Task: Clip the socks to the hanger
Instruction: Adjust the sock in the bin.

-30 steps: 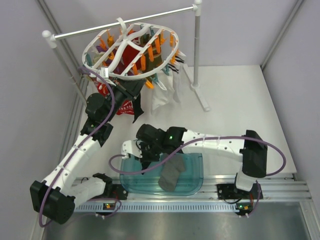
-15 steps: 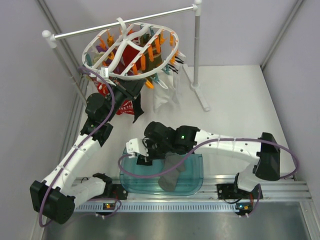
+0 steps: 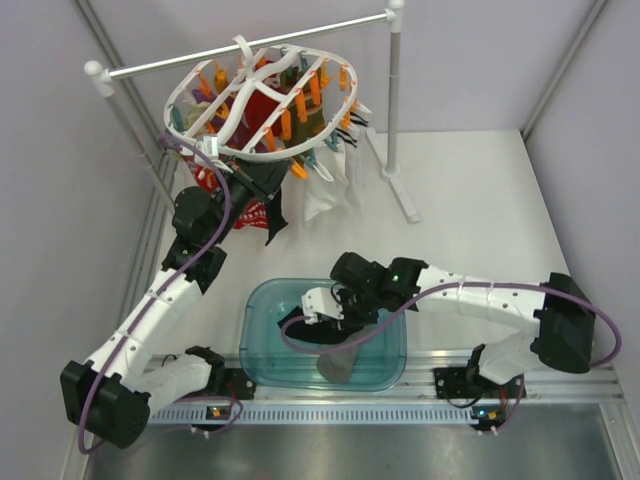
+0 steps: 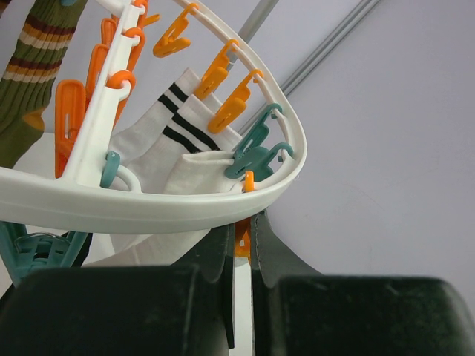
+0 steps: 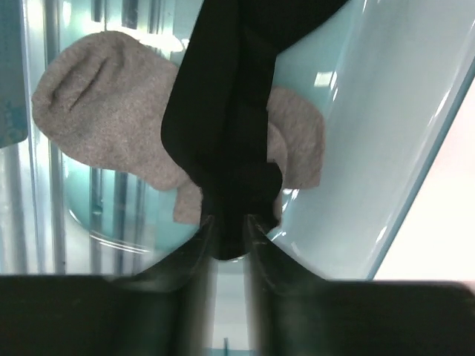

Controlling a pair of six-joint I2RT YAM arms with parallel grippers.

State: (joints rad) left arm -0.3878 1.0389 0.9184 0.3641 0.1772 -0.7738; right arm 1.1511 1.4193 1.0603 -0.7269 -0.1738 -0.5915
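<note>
The white oval hanger (image 3: 192, 94) hangs from the rail, tilted, with orange and teal clips; its rim fills the left wrist view (image 4: 148, 204). My left gripper (image 3: 258, 180) is under its near rim, shut on an orange clip (image 4: 242, 239). My right gripper (image 3: 322, 305) is over the teal bin, opening on one black sock (image 5: 223, 111), which hangs from the fingers. In the top view this sock (image 3: 318, 324) is a dark shape below the gripper. Dark fabric (image 3: 272, 222) hangs below the hanger by my left gripper; I cannot tell whether it is the other black sock.
A grey sock (image 5: 96, 126) lies in the teal bin (image 3: 262, 298) at the near edge. A thin white rail (image 3: 250, 50) on posts carries the hanger; its right post foot (image 3: 400, 190) stands on the table. White striped socks (image 4: 174, 141), a red one and a green striped one hang clipped.
My right arm has swung right across the bin with the black sock in its fingers, and the grey sock now lies apart beneath it. The left arm has not moved.
</note>
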